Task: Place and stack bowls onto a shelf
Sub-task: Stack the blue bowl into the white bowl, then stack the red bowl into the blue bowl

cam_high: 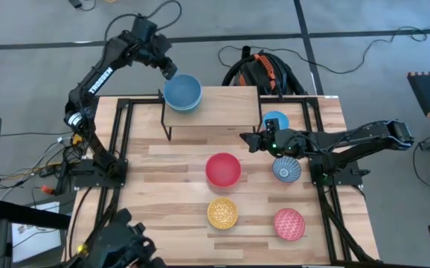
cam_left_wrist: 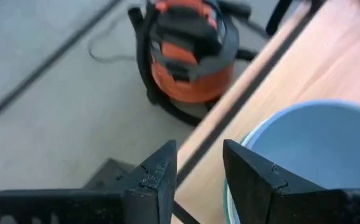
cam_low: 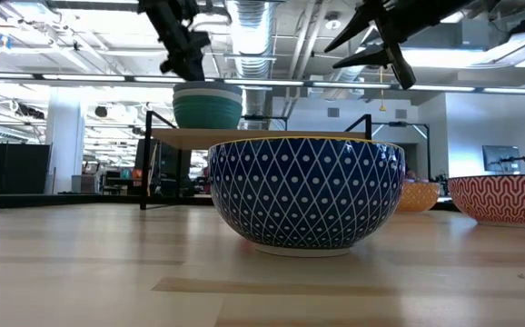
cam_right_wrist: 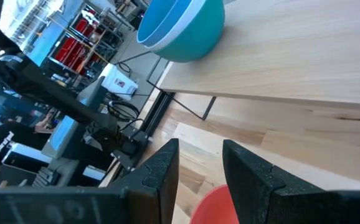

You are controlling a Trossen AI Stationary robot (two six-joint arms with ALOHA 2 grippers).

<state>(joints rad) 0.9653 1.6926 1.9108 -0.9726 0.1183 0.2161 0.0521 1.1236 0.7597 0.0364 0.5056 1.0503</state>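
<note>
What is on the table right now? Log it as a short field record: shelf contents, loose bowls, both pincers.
shelf: holds one stack of bowls at its left end, plain blue on top, green beneath
bowls on tabletop: red bowl, yellow-patterned bowl, pink-patterned bowl, blue-patterned bowl, plain blue bowl to the right of the shelf
left pincer: open, empty, at the stack's rear rim
right pincer: open, empty, above the tabletop in front of the shelf's right end
beyond table: orange vacuum on the floor
</note>
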